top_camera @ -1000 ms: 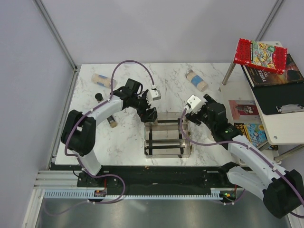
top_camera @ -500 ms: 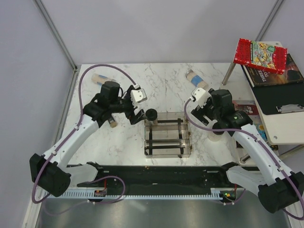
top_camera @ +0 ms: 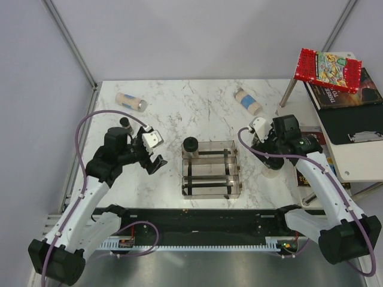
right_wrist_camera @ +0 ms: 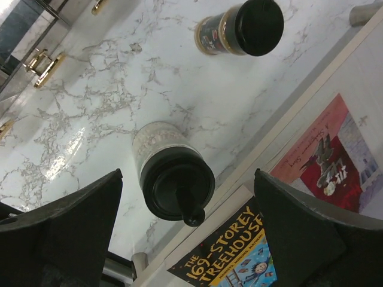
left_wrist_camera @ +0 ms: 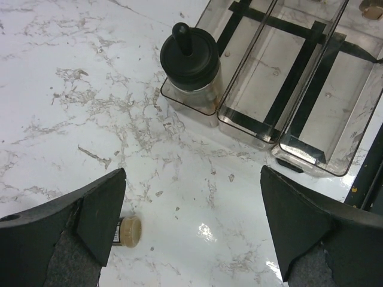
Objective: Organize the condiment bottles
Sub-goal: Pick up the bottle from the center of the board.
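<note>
Both claws are spread wide and hold nothing. One jar [left_wrist_camera: 190, 60] stands upright in the rack [left_wrist_camera: 281, 140], at the left end of its far compartment; the other compartments are bare.

The right claw [right_wrist_camera: 188, 173] hangs over a second jar [right_wrist_camera: 167, 161], upright and just beside the worktop's [top_camera: 203, 113] right edge, with books [right_wrist_camera: 239, 263] lying beyond that edge. A third jar [right_wrist_camera: 239, 27] stands upright farther in.

The left claw [left_wrist_camera: 192, 173] hovers over bare marble just left of the rack, with a brown bottle [left_wrist_camera: 125, 230] lying by its left finger. Two beige bottles [top_camera: 130, 101] [top_camera: 247, 100] lie on their sides near the far edge, one towards each corner.

The main risk is probably at the right edge. If the right claw comes down off-centre, a finger could land on the knobbed lid and tip the second jar over the edge. The lying bottles are round, so a one-sided nudge would likely roll them away from a closing grip. A careless placement in the far compartment could also knock the jar already there.
</note>
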Robot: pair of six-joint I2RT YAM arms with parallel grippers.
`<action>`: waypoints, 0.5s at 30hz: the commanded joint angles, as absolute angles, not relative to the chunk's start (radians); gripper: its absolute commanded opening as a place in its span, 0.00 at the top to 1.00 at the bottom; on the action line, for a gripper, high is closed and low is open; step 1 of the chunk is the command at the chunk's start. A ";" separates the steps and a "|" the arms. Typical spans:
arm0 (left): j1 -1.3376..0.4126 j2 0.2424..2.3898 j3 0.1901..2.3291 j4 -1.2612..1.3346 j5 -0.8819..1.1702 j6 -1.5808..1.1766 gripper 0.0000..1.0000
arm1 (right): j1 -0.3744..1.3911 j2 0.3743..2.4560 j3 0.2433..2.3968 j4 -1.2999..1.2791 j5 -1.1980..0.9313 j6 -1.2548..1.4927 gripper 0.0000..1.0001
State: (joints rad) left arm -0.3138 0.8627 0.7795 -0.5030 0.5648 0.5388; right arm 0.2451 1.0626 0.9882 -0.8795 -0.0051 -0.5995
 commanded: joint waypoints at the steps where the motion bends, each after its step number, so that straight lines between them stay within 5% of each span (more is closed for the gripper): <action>1: -0.253 0.790 0.726 -0.453 0.667 0.514 0.00 | 0.164 1.092 1.019 -0.905 -0.067 -0.624 0.02; 15: -0.189 0.903 0.713 -0.430 0.764 0.503 0.00 | 0.025 1.167 0.939 -0.922 -0.216 -0.718 0.02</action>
State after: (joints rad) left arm -0.1986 0.8860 0.7105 -0.4648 0.7136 0.5343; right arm 0.0257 1.1599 0.9737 -0.8974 -0.1402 -0.6781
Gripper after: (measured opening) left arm 0.993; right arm 0.982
